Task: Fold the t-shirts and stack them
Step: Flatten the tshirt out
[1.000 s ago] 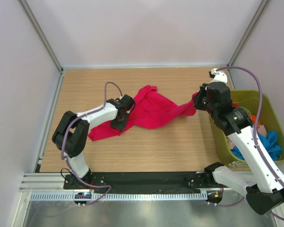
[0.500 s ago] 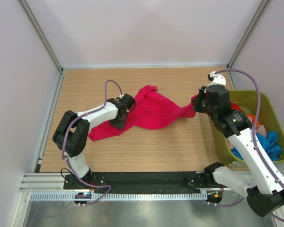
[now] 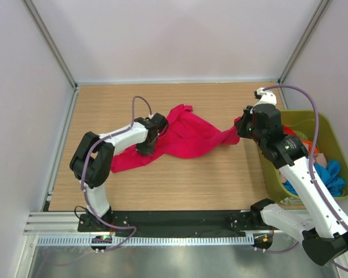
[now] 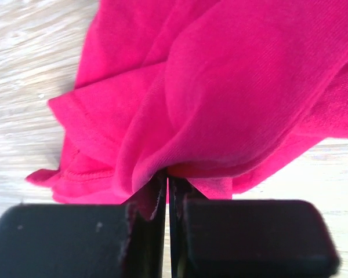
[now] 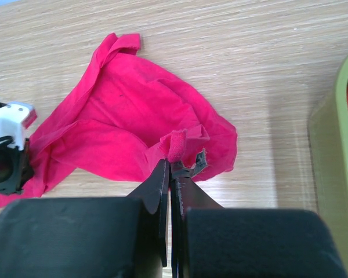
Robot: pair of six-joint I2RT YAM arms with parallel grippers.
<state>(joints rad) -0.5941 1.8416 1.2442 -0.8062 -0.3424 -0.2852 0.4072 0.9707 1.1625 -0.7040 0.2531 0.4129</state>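
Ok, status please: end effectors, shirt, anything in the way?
Left end effector shut on large crimson-red cloth t-shirt. Right end effector shut on its other end. Olive-green plastic tub at right, not blocking.

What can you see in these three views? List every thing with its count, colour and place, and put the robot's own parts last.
crimson t-shirt: one, crimson-red, crumpled on the table between the two arms.
blue t-shirt: one, bright blue, inside the tub.
orange-red cloth: one small patch, in the tub, mostly hidden by the right arm.
tub: one, olive-green, at the right side of the table.
table: one, light wood.
left gripper: one, black, shut on the left part of the crimson t-shirt.
right gripper: one, black, shut on the shirt's right end, near the tub.
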